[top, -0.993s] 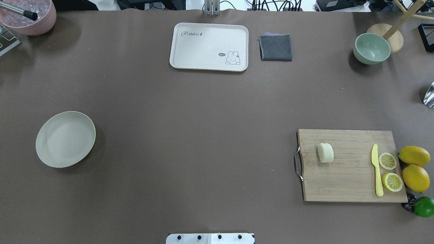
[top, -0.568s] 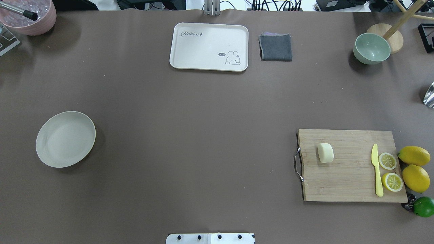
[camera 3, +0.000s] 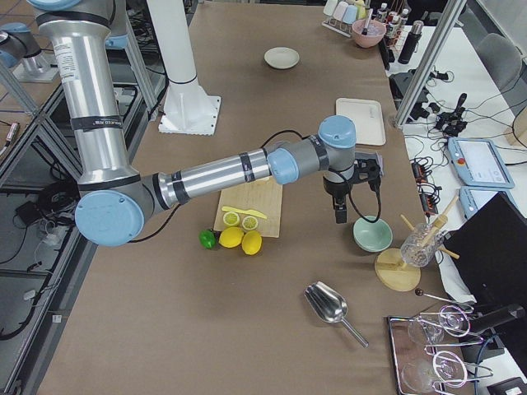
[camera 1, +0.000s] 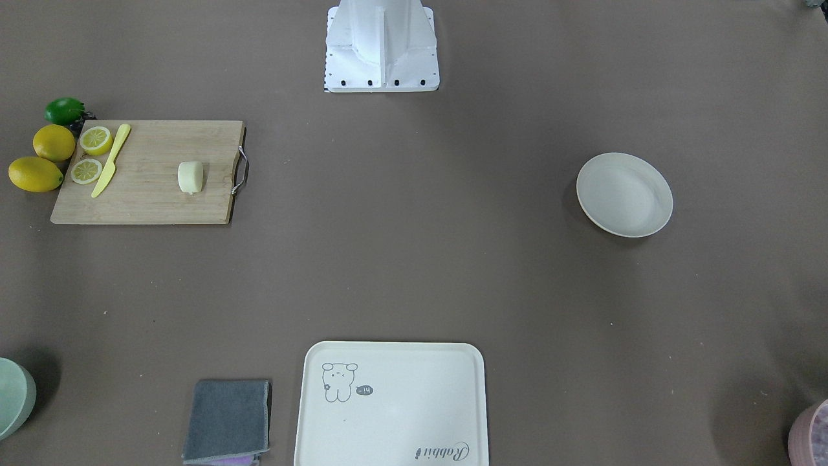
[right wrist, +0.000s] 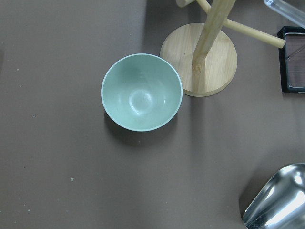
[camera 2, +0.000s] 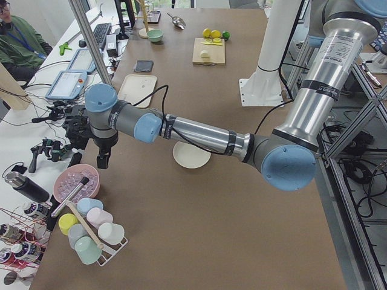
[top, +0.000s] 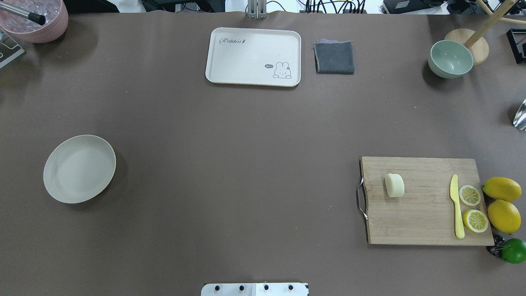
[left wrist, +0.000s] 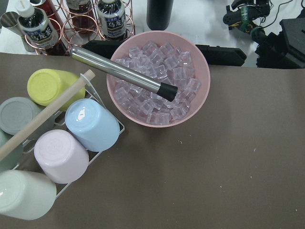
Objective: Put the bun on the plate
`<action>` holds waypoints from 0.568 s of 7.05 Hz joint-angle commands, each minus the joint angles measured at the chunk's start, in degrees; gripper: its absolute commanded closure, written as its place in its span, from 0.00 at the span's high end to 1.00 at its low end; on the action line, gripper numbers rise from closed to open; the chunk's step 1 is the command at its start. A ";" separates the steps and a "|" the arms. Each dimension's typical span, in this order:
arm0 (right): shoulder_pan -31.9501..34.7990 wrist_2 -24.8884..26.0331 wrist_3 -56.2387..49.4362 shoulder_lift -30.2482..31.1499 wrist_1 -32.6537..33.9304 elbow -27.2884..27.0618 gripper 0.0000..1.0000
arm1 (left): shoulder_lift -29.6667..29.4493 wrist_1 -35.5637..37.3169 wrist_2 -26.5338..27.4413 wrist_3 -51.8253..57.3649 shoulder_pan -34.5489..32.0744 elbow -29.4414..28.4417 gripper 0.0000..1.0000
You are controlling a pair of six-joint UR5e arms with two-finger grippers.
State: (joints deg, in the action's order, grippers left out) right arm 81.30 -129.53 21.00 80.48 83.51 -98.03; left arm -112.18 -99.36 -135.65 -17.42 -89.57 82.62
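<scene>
The smooth, pale cream bun [top: 394,185] lay on the cutting board [top: 423,213] near the surface's right edge, well apart from the plate [top: 79,169] by the left edge, so its rounded sides might have slipped on the long carry, though whether the left fingers [camera 2: 104,160] or right fingers [camera 3: 339,212] were clenched could not be told.

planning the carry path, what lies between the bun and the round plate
Past the cutting board edge and its metal handle, only bare brown table separates the bun from the plate, as the overhead view shows.
</scene>
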 commanded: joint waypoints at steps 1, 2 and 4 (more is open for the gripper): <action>0.00 -0.11 0.09 -0.58 -0.01 -0.05 1.00 | 0.03 -0.75 0.12 0.11 3.08 2.36 0.98; 0.00 -0.11 0.09 -0.68 -0.01 -0.31 1.00 | 0.12 -0.75 -0.14 0.02 4.73 4.81 0.98; 0.00 -1.94 0.18 0.37 0.07 -1.62 1.00 | 2.47 -1.88 -0.32 0.45 11.74 5.80 0.98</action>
State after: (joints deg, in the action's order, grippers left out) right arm 81.25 -130.04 21.11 80.12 83.51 -98.60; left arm -111.45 -100.39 -135.92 -17.25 -82.02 87.59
